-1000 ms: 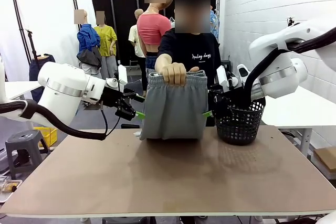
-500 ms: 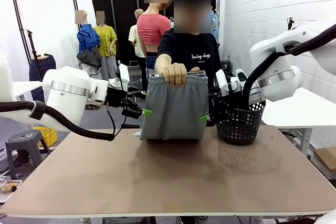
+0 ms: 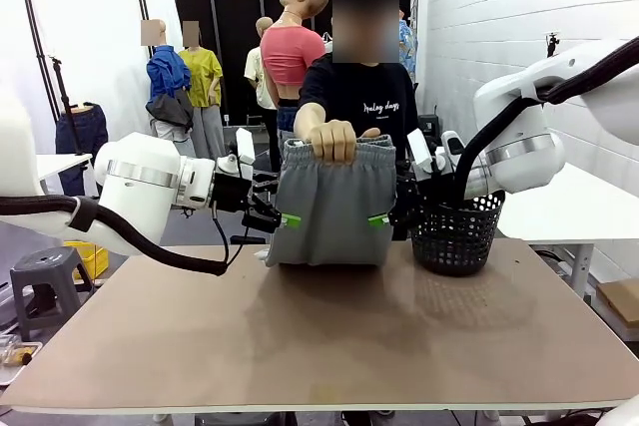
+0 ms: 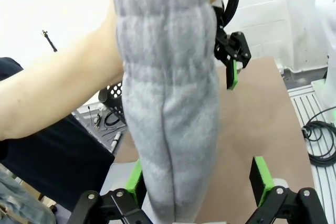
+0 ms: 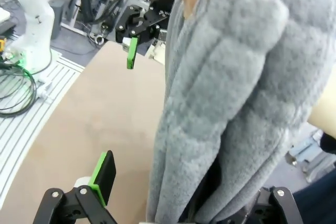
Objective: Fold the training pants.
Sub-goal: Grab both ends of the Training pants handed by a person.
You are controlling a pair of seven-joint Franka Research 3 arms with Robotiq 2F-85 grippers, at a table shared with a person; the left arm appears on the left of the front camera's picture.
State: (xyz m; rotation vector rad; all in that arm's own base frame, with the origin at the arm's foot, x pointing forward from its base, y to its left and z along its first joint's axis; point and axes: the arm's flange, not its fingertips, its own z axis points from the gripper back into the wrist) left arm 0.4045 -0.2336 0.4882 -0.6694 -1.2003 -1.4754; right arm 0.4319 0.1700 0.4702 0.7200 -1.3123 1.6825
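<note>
your left gripper stands with jaws apart around one hanging edge of the training pants, cloth between its pads but not pinched; your right gripper is spread likewise at the opposite edge, its far finger seemingly hidden behind fabric. the person's hand holds the waistband up above the far side of the table, beside the basket, so both edges hang within reach.
</note>
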